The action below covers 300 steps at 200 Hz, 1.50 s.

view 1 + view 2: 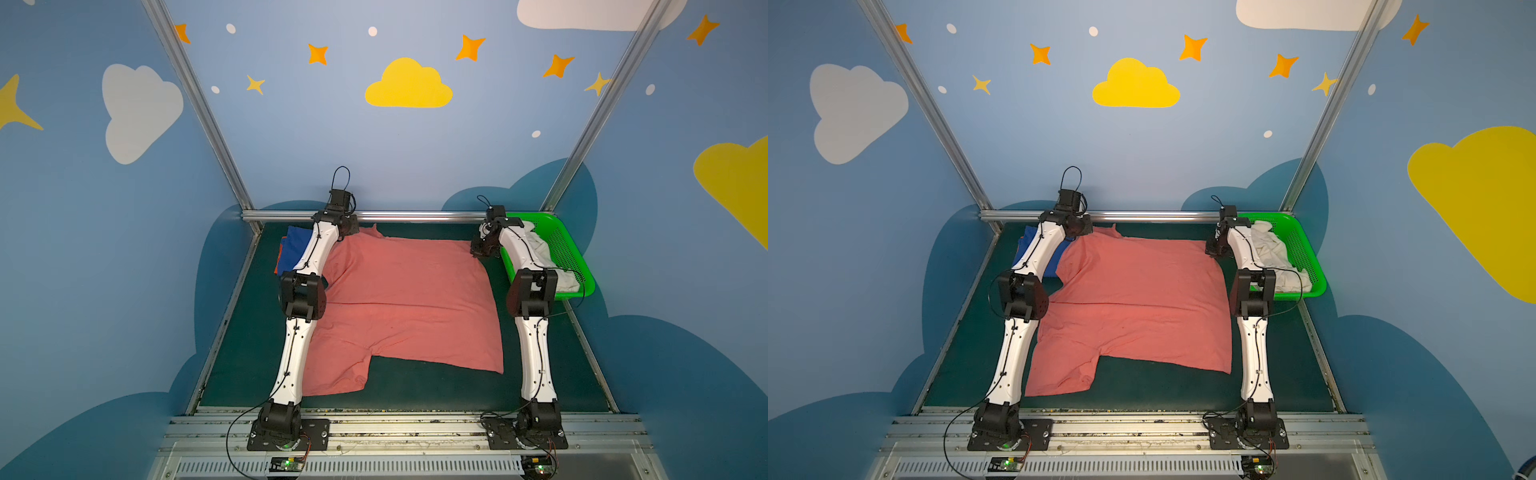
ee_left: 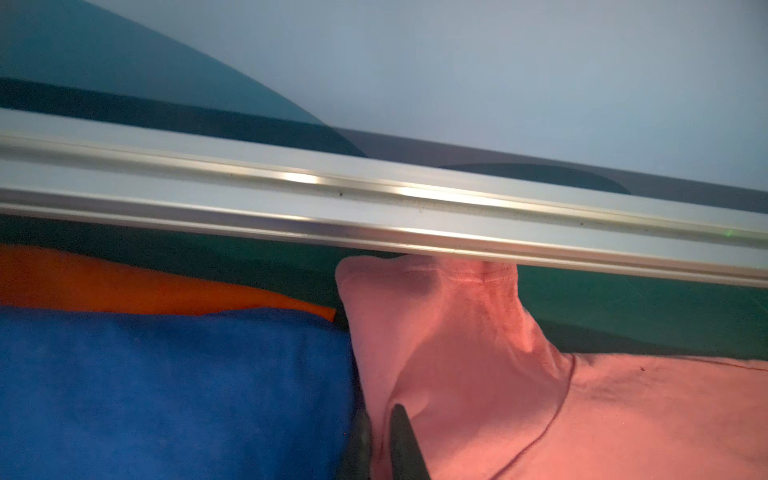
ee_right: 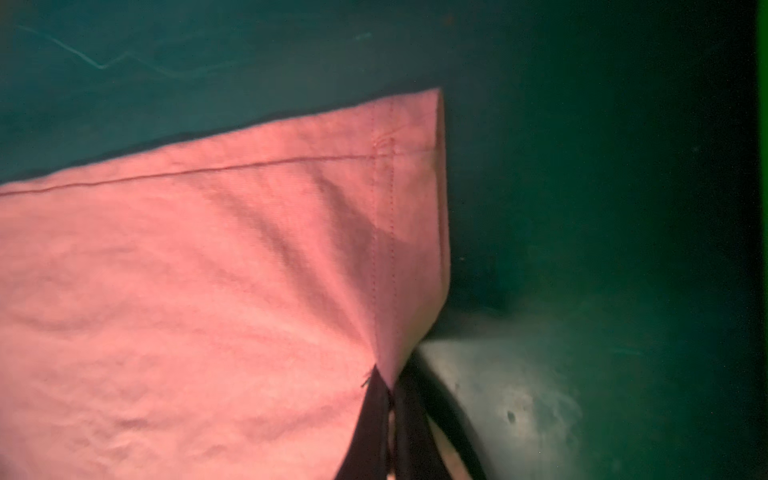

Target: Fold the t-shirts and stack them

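**Both top views.** The salmon-pink t-shirt [image 1: 407,299] lies spread flat on the dark green table [image 1: 415,386], neck end toward the left arm and hem toward the right arm. The left gripper [image 1: 348,227] sits at the shirt's far sleeve, and the right gripper [image 1: 478,249] at its far hem corner. Neither gripper's jaws can be made out from here. A folded royal blue t-shirt [image 1: 297,245] rests at the far left, just beside the pink one. A crumpled white t-shirt [image 1: 1273,245] lies in the green basket [image 1: 569,249] at the far right.

**Left wrist view.** The left gripper [image 2: 382,424] is closing on a raised ridge of pink cloth below the far sleeve. The orange t-shirt [image 2: 124,286] lies beneath the blue one, both folded, in front of the aluminium rail [image 2: 374,199].

**Right wrist view.** The right gripper [image 3: 388,399] is pinched together on the pink shirt's stitched hem, just short of the corner, and the cloth puckers toward its tips.

**Step in hand.** This appears to be the lead-up to the first fold of the pink shirt, with its far edge being seized at both ends. The next move likely calls for opening both grippers and letting that edge go, with the shirt still spread flat.

**Count.**
- T-shirts: four (two folded and stacked, one spread flat, one waiting in the basket).
- Basket: one.
- Grippers: two.
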Available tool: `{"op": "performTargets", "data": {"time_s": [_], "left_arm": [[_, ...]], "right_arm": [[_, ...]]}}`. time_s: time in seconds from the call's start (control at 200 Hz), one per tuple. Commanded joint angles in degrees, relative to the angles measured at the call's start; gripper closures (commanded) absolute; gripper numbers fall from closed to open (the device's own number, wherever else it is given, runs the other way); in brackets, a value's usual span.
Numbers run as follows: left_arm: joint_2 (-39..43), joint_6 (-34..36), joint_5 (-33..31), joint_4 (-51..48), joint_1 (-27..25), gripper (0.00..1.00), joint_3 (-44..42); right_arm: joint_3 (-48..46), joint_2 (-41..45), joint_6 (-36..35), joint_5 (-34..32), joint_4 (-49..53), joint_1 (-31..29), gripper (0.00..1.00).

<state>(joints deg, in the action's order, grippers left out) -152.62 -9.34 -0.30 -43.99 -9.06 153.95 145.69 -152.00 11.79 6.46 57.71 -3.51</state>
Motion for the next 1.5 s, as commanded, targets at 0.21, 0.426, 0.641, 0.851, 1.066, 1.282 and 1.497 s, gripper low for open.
{"op": "performTargets", "data": {"time_s": [0.21, 0.426, 0.641, 0.851, 1.066, 1.282, 1.497], "left_arm": [[7.74, 1.51, -1.62, -1.09, 0.21, 0.95, -3.32], [11.59, 2.97, -1.74, -2.01, 0.42, 0.95, -8.44], [17.42, 3.10, -1.81, 1.88, 0.58, 0.95, -19.00], [23.33, 2.28, -2.61, 5.98, 1.47, 0.95, -29.71], [30.19, 1.86, -3.03, 11.21, 2.03, 0.95, -41.93], [35.22, 2.51, -4.16, 12.56, 2.02, 0.95, -51.78], [38.84, 2.23, -5.83, 12.43, 1.93, 0.88, -61.36]], "right_arm": [[-8.62, 10.57, -3.04, -1.10, -4.99, -0.93, 1.00], [-13.30, 14.18, -4.81, -1.69, -4.35, -1.24, 1.00], [-23.34, 20.06, -4.77, -2.32, -8.39, -1.61, 1.00], [-30.63, 24.73, -4.65, -4.05, -10.38, -1.68, 1.00], [-39.69, 29.78, -4.30, -6.24, -12.78, -1.67, 1.00], [-49.37, 33.99, -3.40, -7.44, -14.70, -1.68, 1.00], [-55.82, 35.37, -2.65, -8.12, -15.11, -1.98, 0.96]]}}
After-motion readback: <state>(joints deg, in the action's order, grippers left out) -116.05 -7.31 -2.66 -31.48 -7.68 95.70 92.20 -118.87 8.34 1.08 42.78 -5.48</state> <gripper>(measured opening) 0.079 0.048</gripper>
